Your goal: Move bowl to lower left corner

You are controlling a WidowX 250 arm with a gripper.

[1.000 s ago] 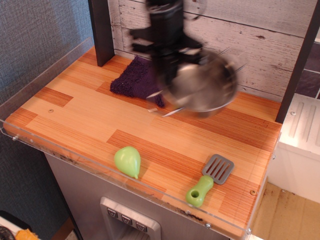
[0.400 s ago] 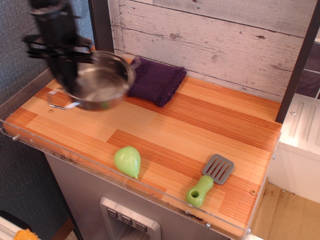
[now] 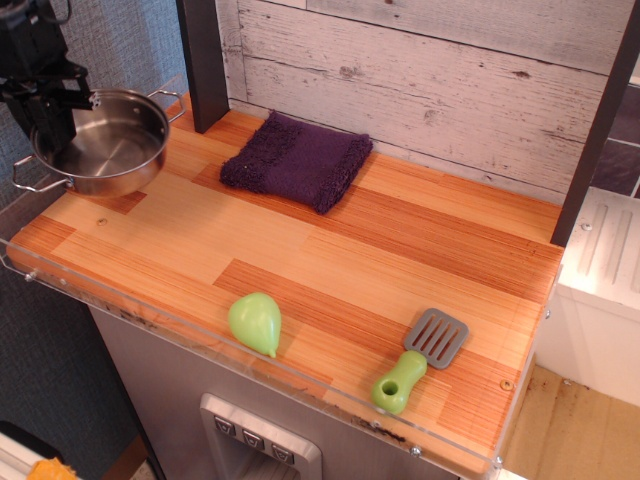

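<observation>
The shiny steel bowl [image 3: 100, 147] with two thin wire loop handles hangs at the far left, over the left edge of the striped wooden countertop [image 3: 330, 250]. My black gripper [image 3: 52, 118] comes down from the top left and is shut on the bowl's left rim. The bowl looks lifted slightly off the surface and tilted a little. The lower left corner [image 3: 40, 245] of the countertop, with a small screw [image 3: 101, 222] and a clear plastic rim [image 3: 20, 270], lies just in front of the bowl.
A purple folded cloth [image 3: 297, 160] lies at the back middle. A green pear-shaped toy [image 3: 256, 322] sits near the front edge. A grey spatula with a green handle [image 3: 417, 360] lies at the front right. A dark post [image 3: 203, 60] stands at the back left.
The gripper has carried the bowl from the back middle, past the cloth, leftward to the far left edge of the countertop. The cloth is now fully uncovered.
</observation>
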